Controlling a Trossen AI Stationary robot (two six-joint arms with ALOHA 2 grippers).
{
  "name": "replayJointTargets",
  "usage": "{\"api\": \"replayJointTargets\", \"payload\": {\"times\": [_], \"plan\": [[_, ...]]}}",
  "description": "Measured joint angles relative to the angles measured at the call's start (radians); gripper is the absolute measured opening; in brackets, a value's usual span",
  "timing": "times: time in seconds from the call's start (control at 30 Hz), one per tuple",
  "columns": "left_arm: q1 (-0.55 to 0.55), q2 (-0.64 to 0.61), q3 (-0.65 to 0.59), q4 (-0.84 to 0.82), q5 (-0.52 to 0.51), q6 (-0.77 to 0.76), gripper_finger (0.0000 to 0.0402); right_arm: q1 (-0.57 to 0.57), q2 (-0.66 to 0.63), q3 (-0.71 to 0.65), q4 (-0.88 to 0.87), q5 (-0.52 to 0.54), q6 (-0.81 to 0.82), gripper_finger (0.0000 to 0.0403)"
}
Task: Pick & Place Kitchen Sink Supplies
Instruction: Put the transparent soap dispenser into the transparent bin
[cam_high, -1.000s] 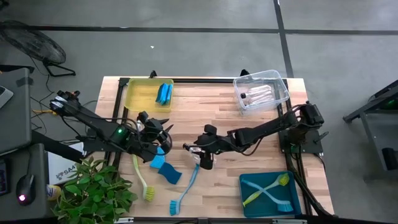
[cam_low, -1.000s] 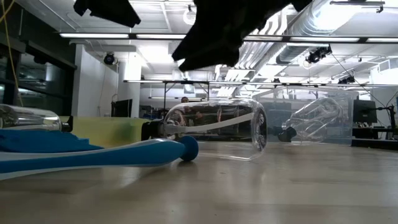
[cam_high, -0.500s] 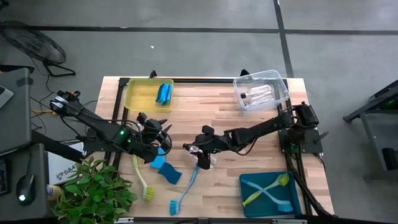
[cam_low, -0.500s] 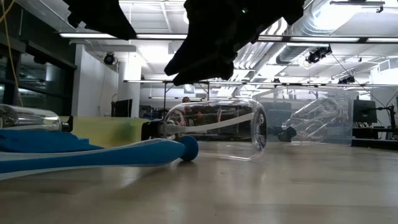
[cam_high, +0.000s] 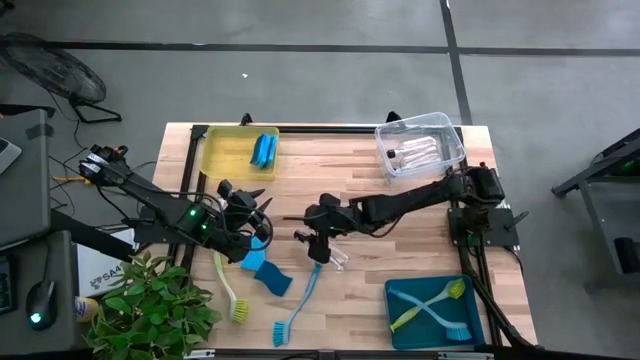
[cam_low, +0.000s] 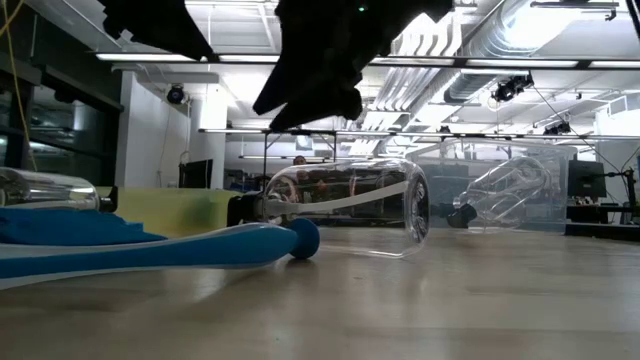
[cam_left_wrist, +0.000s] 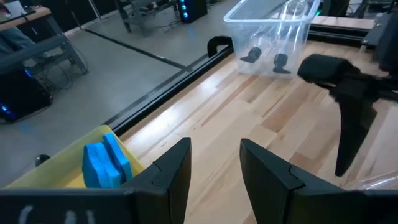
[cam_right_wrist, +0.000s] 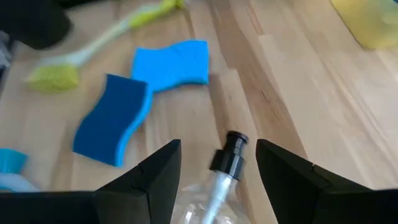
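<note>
A clear bottle (cam_high: 335, 258) with a black top (cam_right_wrist: 229, 153) lies on its side on the table's middle. My right gripper (cam_right_wrist: 217, 149) hovers open just above it, one finger to each side of the top and clear of it in the low view (cam_low: 345, 205). Two blue sponges (cam_high: 257, 262) (cam_high: 276, 282), a yellow-green brush (cam_high: 229, 288) and a blue brush (cam_high: 299, 302) lie flat toward the near left. My left gripper (cam_left_wrist: 214, 152) stands open and empty over the table's left (cam_high: 260, 215), above the sponges.
A yellow bin (cam_high: 238, 152) with blue sponges stands at the far left. At the far right is a clear bin (cam_high: 421, 148) with bottles, at the near right a teal bin (cam_high: 432, 310) with two brushes. A leafy plant (cam_high: 150, 310) sits off the near left corner.
My right gripper has moved toward the table's left edge and a little toward the far edge, rolling slightly, so the bottle's body now shows uncovered behind it. The bottle has stayed where it lay.
</note>
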Motion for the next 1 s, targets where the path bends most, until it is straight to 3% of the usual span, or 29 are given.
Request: {"api": "replayJointTargets", "payload": {"times": [0.37, 0.57, 1.0], "plan": [[-0.053, -0.016, 0.000, -0.018, -0.038, -0.001, 0.0133, -0.028, 0.190, 0.238, -0.258, -0.039, -0.024, 0.0202], [-0.072, -0.015, 0.000, -0.026, -0.046, -0.004, 0.0133, -0.037, 0.231, 0.291, -0.302, -0.103, -0.051, 0.0205], [-0.072, -0.015, 0.000, -0.036, -0.033, -0.026, 0.0133, -0.053, 0.276, 0.291, -0.308, -0.160, -0.018, 0.0288]]}}
